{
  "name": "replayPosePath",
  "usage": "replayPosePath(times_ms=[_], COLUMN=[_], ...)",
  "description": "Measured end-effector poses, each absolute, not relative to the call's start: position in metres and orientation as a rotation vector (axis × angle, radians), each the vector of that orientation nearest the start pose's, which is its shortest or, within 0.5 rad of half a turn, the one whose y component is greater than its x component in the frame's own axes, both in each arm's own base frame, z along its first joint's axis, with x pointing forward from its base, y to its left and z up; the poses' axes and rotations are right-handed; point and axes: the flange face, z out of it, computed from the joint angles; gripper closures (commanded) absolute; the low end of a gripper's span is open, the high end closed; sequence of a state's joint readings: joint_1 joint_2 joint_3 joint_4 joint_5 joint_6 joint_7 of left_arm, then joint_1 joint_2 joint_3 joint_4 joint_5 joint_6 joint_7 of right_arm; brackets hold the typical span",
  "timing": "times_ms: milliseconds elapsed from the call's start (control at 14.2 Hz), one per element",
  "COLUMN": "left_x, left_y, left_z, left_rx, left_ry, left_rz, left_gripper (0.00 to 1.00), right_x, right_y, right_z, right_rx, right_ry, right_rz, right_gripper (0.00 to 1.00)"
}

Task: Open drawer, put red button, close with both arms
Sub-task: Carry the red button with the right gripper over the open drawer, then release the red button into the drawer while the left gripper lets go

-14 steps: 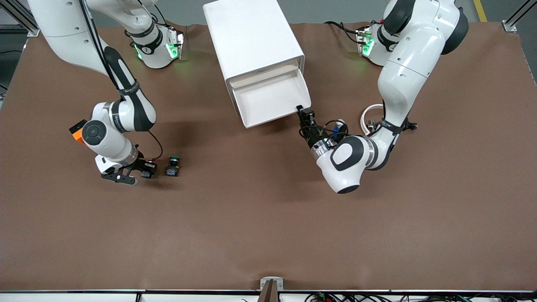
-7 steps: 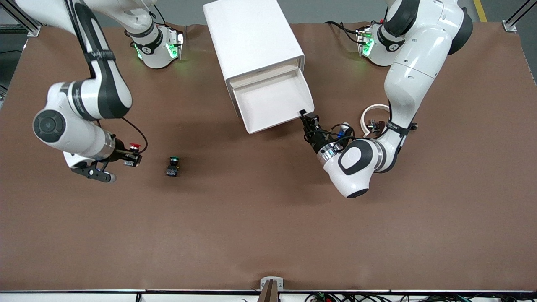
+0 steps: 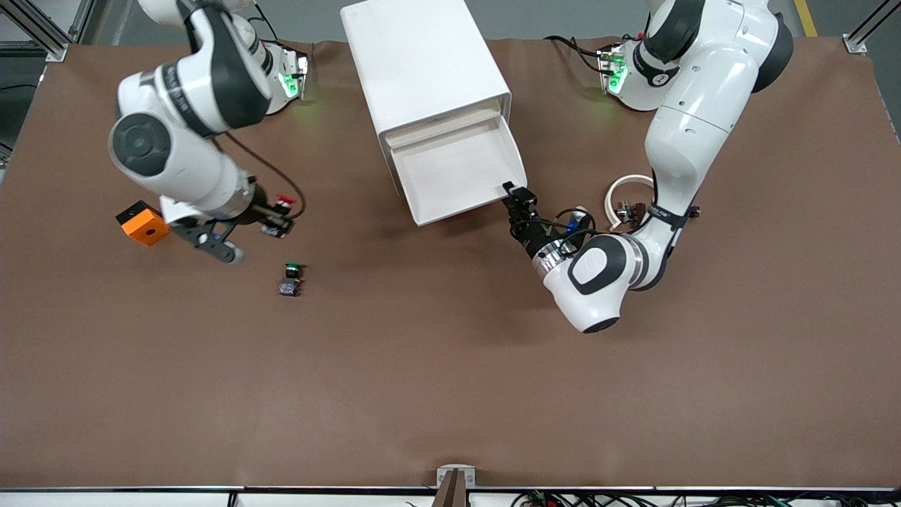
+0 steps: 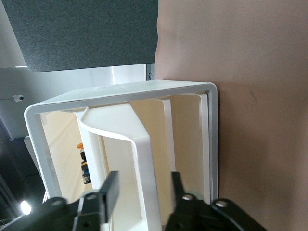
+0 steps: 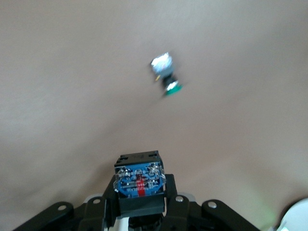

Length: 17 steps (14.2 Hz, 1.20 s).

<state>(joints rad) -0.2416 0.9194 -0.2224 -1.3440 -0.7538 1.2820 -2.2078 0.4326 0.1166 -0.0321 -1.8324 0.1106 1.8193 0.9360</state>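
The drawer (image 3: 457,172) stands pulled out of the white cabinet (image 3: 422,63), and nothing lies in it. My left gripper (image 3: 517,199) is at the drawer's front corner toward the left arm's end. In the left wrist view the left gripper (image 4: 144,185) is open, with the drawer's front wall (image 4: 147,154) between its jaws and a gap on each side. My right gripper (image 3: 273,220) is shut on the red button (image 3: 284,203), up over the table toward the right arm's end. In the right wrist view the red button's (image 5: 139,178) blue underside shows in the right gripper (image 5: 139,195).
A green-capped button (image 3: 290,279) lies on the brown mat nearer the front camera than the right gripper; the right wrist view also shows this green-capped button (image 5: 166,77). An orange block (image 3: 144,225) sits by the right arm. A white ring (image 3: 628,191) lies beside the left arm.
The right arm lifted the red button off the mat beside the green one and carried it up and toward the cabinet. The left gripper let go of the drawer front, which came out slightly.
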Motion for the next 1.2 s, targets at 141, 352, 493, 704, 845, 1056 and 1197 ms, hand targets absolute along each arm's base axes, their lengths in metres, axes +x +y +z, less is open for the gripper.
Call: replayPosePath(times_ms=[141, 352, 493, 704, 845, 1056, 1197], left_x=[0.547, 0.548, 0.55, 0.561, 0.567, 0.571, 0.576], left_y=[-0.339, -0.339, -0.34, -0.342, -0.339, -0.332, -0.326], left_z=[0.197, 0.197, 0.201, 0.219, 0.229, 0.241, 0.256], left_rx=[-1.204, -1.206, -1.216, -1.296, -1.393, -1.576, -1.731], left_ry=[-1.709, -1.71, -1.713, -1.731, -1.728, -1.682, -1.634], left_rz=[1.42, 1.421, 1.423, 1.391, 1.362, 1.337, 1.327], left_gripper=[0.0, 0.0, 0.0, 0.0, 0.0, 0.0, 0.0], right_x=[0.509, 0.475, 0.451, 0.424, 0.412, 0.399, 0.391], right_y=[0.288, 0.351, 0.39, 0.439, 0.467, 0.499, 0.513], right_z=[0.47, 0.48, 0.483, 0.47, 0.443, 0.394, 0.369], right_rx=[-2.978, -2.936, -2.897, -2.835, -2.816, -2.824, -2.83], right_ry=[0.963, 1.054, 1.098, 1.159, 1.196, 1.235, 1.255], right_rz=[0.23, 0.193, 0.16, 0.124, 0.104, 0.043, 0.026], right_gripper=[1.0, 1.0, 1.0, 1.0, 1.0, 1.0, 1.0])
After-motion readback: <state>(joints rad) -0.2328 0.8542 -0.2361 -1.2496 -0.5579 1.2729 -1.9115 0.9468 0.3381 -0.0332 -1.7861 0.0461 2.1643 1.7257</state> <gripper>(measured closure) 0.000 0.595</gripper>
